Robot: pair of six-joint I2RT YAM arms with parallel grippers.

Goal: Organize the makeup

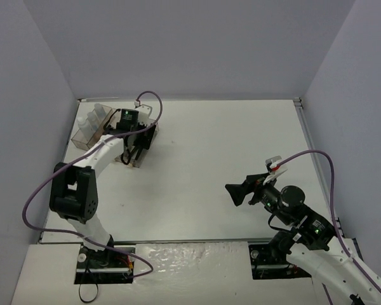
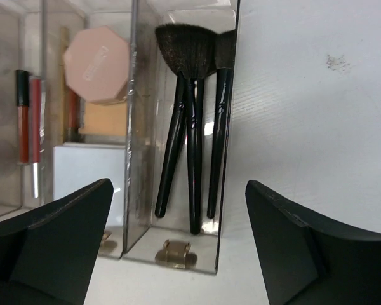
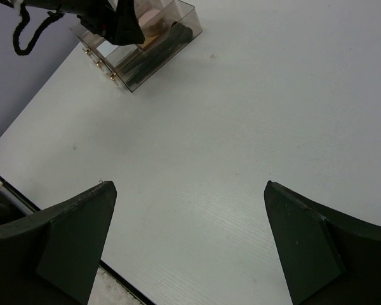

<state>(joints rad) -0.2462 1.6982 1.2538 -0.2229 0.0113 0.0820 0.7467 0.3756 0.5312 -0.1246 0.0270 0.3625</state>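
Far left, back corner of the worktop (image 1: 228,127): clear organizer (image 1: 81,138), three bottles (image 1: 95,117) upright in its left end. From overhead my left arm covers the organizer's right part, so I read that part from the wrist camera.

Left end effector (image 1: 134,152) hangs over the organizer's right part. Its jaws are spread wide with nothing between them: released, carrying nothing.

Left wrist view, compartments left to right:
- two red-brown pencils (image 2: 26,124), side by side against the wall;
- pink compact (image 2: 96,63) lying flat, with pads (image 2: 89,171) below it, one yellowish and one white;
- three black brushes (image 2: 193,127) in the right-hand compartment, bristles toward the top of the view, handles close together. I cannot tell whether they touch.

Every piece I can make out sits inside the organizer's walls.

Middle: the open worktop between the arms. I find no loose piece on it in the overhead view or the right wrist view.

Right: right end effector (image 1: 239,192) is well apart from the organizer. Its jaws are fully spread over bare surface, gripping nothing.

My read: sorting looks finished or nearly so, with each kind in its own compartment. What is left is probably only drawing the left arm clear. Anything hidden behind the arms I cannot rule out.
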